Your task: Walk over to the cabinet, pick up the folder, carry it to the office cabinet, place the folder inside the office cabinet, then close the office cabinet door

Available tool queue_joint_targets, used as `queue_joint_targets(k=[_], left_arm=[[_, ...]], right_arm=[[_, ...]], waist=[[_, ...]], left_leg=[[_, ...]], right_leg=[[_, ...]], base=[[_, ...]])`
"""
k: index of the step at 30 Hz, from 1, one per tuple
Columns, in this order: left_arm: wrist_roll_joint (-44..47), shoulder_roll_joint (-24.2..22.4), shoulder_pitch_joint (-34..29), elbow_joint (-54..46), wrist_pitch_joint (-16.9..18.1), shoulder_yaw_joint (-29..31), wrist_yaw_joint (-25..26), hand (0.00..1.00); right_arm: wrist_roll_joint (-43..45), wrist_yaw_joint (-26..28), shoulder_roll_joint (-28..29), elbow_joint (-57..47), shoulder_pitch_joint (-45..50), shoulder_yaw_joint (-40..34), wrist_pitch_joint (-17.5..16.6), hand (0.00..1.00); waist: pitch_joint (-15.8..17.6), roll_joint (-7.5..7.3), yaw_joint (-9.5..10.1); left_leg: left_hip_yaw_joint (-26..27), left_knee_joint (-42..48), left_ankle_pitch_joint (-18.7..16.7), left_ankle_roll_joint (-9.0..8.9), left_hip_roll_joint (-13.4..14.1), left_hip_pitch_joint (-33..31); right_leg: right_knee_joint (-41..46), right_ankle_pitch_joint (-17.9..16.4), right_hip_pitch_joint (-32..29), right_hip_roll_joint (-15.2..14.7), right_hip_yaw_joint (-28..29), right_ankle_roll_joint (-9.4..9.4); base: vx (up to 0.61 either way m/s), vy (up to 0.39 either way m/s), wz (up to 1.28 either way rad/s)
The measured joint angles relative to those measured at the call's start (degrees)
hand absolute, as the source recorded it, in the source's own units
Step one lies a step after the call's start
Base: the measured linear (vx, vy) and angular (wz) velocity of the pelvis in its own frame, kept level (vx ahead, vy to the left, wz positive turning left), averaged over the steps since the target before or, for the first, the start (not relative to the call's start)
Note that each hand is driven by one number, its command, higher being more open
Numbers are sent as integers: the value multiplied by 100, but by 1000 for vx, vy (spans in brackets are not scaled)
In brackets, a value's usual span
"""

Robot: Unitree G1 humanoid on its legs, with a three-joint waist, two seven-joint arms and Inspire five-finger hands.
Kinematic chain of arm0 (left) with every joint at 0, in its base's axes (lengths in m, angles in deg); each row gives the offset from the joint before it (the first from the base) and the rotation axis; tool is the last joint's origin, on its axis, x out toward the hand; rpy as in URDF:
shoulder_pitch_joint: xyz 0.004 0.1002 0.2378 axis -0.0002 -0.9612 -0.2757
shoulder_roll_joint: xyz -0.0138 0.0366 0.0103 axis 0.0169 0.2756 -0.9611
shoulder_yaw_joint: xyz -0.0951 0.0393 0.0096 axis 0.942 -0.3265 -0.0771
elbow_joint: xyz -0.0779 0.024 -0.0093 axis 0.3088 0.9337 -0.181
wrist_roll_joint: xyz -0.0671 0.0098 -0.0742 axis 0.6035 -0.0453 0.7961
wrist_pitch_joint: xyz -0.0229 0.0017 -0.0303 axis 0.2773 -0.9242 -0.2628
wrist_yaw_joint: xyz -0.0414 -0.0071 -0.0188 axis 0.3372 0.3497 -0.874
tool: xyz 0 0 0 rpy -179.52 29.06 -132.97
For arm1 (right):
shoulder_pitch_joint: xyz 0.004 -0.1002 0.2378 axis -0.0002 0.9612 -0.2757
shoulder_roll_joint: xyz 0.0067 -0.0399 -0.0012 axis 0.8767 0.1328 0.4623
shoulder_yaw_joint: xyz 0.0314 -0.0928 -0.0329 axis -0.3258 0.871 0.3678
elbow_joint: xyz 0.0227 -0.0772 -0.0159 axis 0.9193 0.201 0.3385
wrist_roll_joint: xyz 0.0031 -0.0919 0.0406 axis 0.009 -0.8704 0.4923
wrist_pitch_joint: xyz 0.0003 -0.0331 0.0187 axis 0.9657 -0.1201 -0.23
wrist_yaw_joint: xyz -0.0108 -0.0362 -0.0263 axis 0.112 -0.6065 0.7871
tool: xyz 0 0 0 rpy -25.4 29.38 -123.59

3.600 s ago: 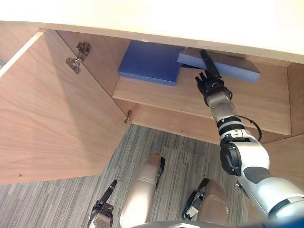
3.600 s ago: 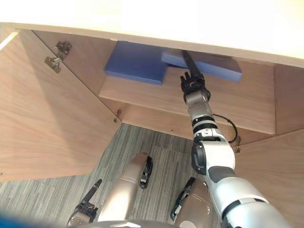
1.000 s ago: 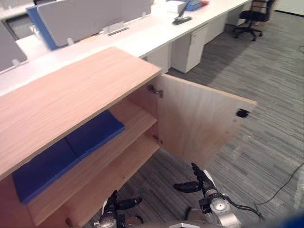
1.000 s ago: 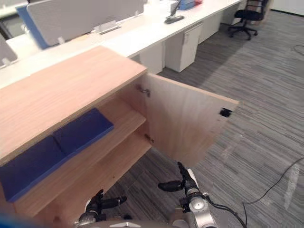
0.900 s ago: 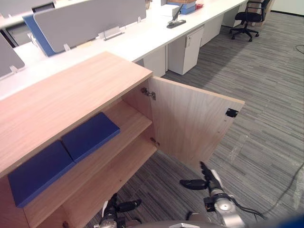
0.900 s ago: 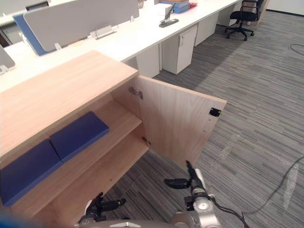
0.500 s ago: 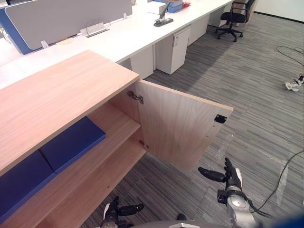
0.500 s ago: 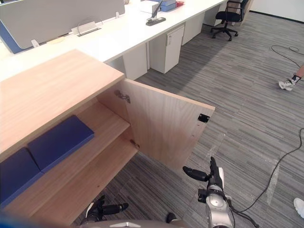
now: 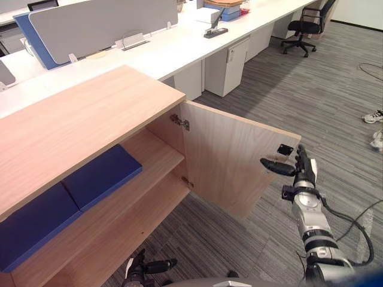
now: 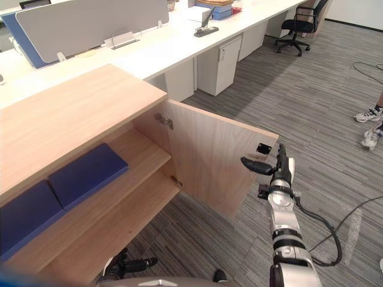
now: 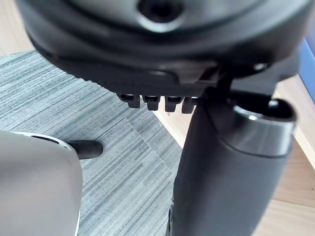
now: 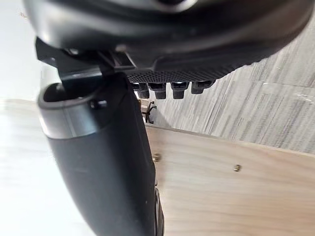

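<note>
Holds right hand [image 9: 300, 176], fingers straight and thumb out, just beside open cabinet door [image 9: 233, 161], right centre. Hangs left hand [image 9: 139, 269] relaxed at bottom edge. Has blue folder [image 9: 102, 175] lying beside second folder [image 9: 33, 224] on upper shelf [image 9: 160, 155], left.

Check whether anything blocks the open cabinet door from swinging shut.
Nothing visible does. The two blue folders lie back on the upper shelf, inside its front edge; the right hand is by the free edge of the door.
</note>
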Motion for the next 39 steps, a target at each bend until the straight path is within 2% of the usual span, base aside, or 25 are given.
queue_joint_targets(k=[10,12,14,15,16,17,18,19,22,24,25,26,29,30,34,39], left_arm=[[4,47,-23,0,-52,56,-43,100],[4,50,-25,-1,-52,82,-49,100],[4,46,-19,-2,-51,206,-58,100],[24,50,-20,-2,-46,337,-53,100],[59,37,-46,12,-40,404,-46,100],[92,9,-96,23,-28,407,-40,100],[118,-87,-204,38,-14,458,-36,100],[122,-132,-229,39,-16,507,-43,100],[123,-52,-217,52,1,732,-5,100],[114,-29,-259,62,8,904,21,100],[114,-72,-259,60,13,970,28,100],[113,-137,-275,36,31,1086,29,100],[111,-154,-357,-33,44,1175,26,100],[102,-130,-384,-24,52,1172,23,100],[31,-74,-447,6,49,1174,21,100],[-139,-59,-428,24,62,1162,18,100]], right_arm=[[186,12,-16,478,-477,47,1,100],[188,116,-97,555,-477,307,1,100],[213,197,-141,607,-481,606,-2,100],[219,292,-166,665,-515,883,-3,100],[225,339,-171,666,-560,1036,-6,100],[225,386,-172,666,-618,1133,-10,100],[226,476,-166,648,-741,1332,-45,100],[230,497,-163,621,-774,1406,-78,100],[230,553,-34,485,-773,1458,-130,100],[214,559,166,209,-757,1543,-109,100],[211,562,199,82,-759,1624,-108,100],[194,629,276,-119,-742,1699,-111,100],[192,608,250,-166,-696,1835,-81,100],[190,706,186,-192,-694,1875,-83,100],[186,939,-123,-424,-691,2206,-179,100],[202,981,-374,-506,-692,2544,-204,100]], waist=[[0,-1,-5],[6,-9,-8],[39,-24,-4],[91,-38,65],[140,0,159],[163,46,208],[157,210,265],[162,251,289],[355,7,267],[413,-97,249],[425,-70,249],[460,-29,245],[448,-12,258],[446,-18,249],[398,-92,197],[366,-77,174]], left_leg=[[-8,-46,4,4,-29,8],[25,30,-12,0,-30,-7],[19,579,-274,-3,0,-191],[-380,1210,-592,167,-19,-367],[-897,1478,-831,245,-65,-429],[-1254,1635,-1025,235,-97,-436],[-1747,1820,-1354,146,-82,-477],[-1837,1855,-1463,19,-78,-503],[-1472,1902,-1509,27,-301,-573],[-1123,1987,-1419,106,-375,-608],[-1059,2002,-1396,120,-342,-612],[-1030,1985,-1397,119,-370,-535],[-1042,1801,-1382,106,-425,-349],[-1042,1662,-1329,100,-413,-326],[-1051,1168,-1121,50,-344,-348],[-1068,999,-1030,-29,-186,-210]], right_leg=[[-33,12,8,-15,5,-1],[-26,19,0,-18,51,1],[11,23,-3,-26,161,1],[61,64,-11,-3,417,-14],[69,109,-25,52,635,-10],[61,144,-60,117,818,-1],[53,226,-197,254,1139,42],[48,245,-280,322,1288,69],[62,435,-577,201,1819,196],[243,477,-853,73,1813,152],[435,419,-965,-20,1586,69],[965,208,-1126,-150,995,-23],[1062,122,-1065,-145,926,30],[885,156,-1003,-126,915,57],[-219,730,-726,-25,871,7],[-558,890,-539,137,818,-35]], base=[[1,20,0],[-15,34,-9],[-38,37,-36],[-62,27,-86],[-90,31,-111],[-162,108,-145],[-143,102,-134],[-195,195,-133],[-138,160,-80],[-75,127,-66],[-22,45,-34],[-14,5,-10],[-6,-24,3],[-22,-56,-2],[16,-49,-4],[112,-31,0]])
